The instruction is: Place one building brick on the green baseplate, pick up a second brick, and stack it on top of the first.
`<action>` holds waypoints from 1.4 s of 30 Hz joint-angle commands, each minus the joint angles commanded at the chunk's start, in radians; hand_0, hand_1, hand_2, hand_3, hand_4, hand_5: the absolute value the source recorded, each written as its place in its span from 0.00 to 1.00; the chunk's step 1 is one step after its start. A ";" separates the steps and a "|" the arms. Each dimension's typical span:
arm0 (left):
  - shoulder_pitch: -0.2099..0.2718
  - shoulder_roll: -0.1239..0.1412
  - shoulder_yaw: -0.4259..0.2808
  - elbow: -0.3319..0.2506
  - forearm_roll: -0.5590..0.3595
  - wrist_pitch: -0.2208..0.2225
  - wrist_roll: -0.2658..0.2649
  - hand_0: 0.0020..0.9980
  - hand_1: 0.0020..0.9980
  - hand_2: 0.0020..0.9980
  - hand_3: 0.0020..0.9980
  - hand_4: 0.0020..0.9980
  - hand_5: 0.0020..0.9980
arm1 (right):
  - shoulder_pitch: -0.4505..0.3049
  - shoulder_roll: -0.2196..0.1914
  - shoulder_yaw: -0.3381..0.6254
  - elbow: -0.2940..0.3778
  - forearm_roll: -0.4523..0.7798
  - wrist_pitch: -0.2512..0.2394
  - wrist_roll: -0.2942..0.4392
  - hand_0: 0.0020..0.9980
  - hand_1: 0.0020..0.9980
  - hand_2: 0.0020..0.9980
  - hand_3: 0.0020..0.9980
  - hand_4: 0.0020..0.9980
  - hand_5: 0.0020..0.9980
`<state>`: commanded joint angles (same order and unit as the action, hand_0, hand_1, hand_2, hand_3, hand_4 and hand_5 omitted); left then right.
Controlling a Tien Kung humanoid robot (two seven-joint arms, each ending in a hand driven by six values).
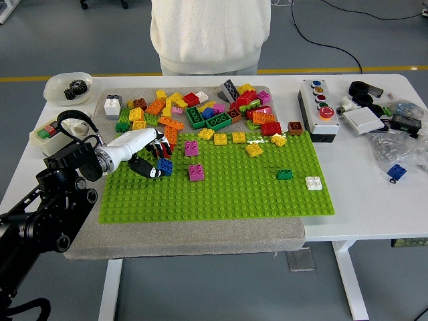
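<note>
Blue brick (164,166) flat on green baseplate (221,194), left hand (144,155) gripping it

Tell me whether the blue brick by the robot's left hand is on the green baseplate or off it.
On it. The blue brick sits on the green baseplate near its left edge, with the left hand closed around it.

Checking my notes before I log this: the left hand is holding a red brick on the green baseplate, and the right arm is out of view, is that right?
Not quite. The brick in the left hand is blue, not red, as the head view shows. The rest holds: it is on the green baseplate, and the right arm is out of view.
</note>
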<state>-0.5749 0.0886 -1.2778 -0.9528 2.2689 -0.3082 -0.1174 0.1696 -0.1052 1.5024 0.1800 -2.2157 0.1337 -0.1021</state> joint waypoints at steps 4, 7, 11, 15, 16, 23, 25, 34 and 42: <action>0.001 0.000 0.005 0.008 0.000 -0.015 -0.002 0.59 0.52 0.52 0.56 0.87 0.00 | 0.001 0.000 0.000 0.000 0.000 0.000 0.000 0.74 0.65 0.71 0.60 0.83 0.40; 0.000 0.000 0.006 0.010 0.000 -0.023 -0.005 0.59 0.52 0.52 0.56 0.87 0.00 | 0.000 0.000 0.000 0.000 -0.001 0.000 0.000 0.74 0.65 0.71 0.60 0.83 0.40; -0.001 0.000 0.007 0.011 0.000 -0.025 -0.009 0.59 0.52 0.52 0.56 0.86 0.03 | 0.000 0.000 0.000 0.000 -0.002 0.000 0.000 0.74 0.65 0.71 0.60 0.83 0.40; -0.001 -0.001 0.008 0.015 0.000 -0.014 -0.008 0.59 0.52 0.52 0.56 0.86 0.03 | 0.001 0.000 -0.001 0.000 -0.001 0.000 0.001 0.74 0.65 0.71 0.60 0.83 0.40; -0.001 -0.001 0.008 0.017 0.000 -0.008 -0.009 0.57 0.50 0.51 0.56 0.88 0.01 | 0.001 0.000 -0.001 0.000 -0.001 0.000 0.001 0.74 0.65 0.71 0.60 0.83 0.40; -0.001 -0.003 0.005 0.021 0.000 0.023 -0.012 0.56 0.49 0.50 0.56 0.87 0.00 | 0.000 0.000 0.001 0.000 -0.001 -0.001 0.000 0.74 0.64 0.71 0.60 0.83 0.40; -0.001 -0.003 0.002 0.021 0.000 0.023 -0.011 0.56 0.49 0.50 0.56 0.87 0.00 | 0.001 0.000 0.001 0.000 0.000 -0.001 0.000 0.74 0.64 0.71 0.60 0.83 0.40; 0.000 -0.003 -0.015 0.017 0.000 0.007 -0.001 0.55 0.50 0.50 0.56 0.87 0.00 | 0.001 0.000 0.004 0.000 -0.001 -0.001 -0.001 0.74 0.65 0.71 0.59 0.82 0.40; 0.000 -0.003 -0.020 0.014 0.000 0.005 0.000 0.55 0.50 0.50 0.55 0.86 0.00 | 0.002 0.001 0.003 0.000 0.000 -0.002 -0.001 0.74 0.64 0.71 0.59 0.82 0.40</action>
<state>-0.5749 0.0857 -1.2983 -0.9388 2.2689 -0.3030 -0.1171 0.1711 -0.1045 1.5057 0.1800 -2.2153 0.1321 -0.1028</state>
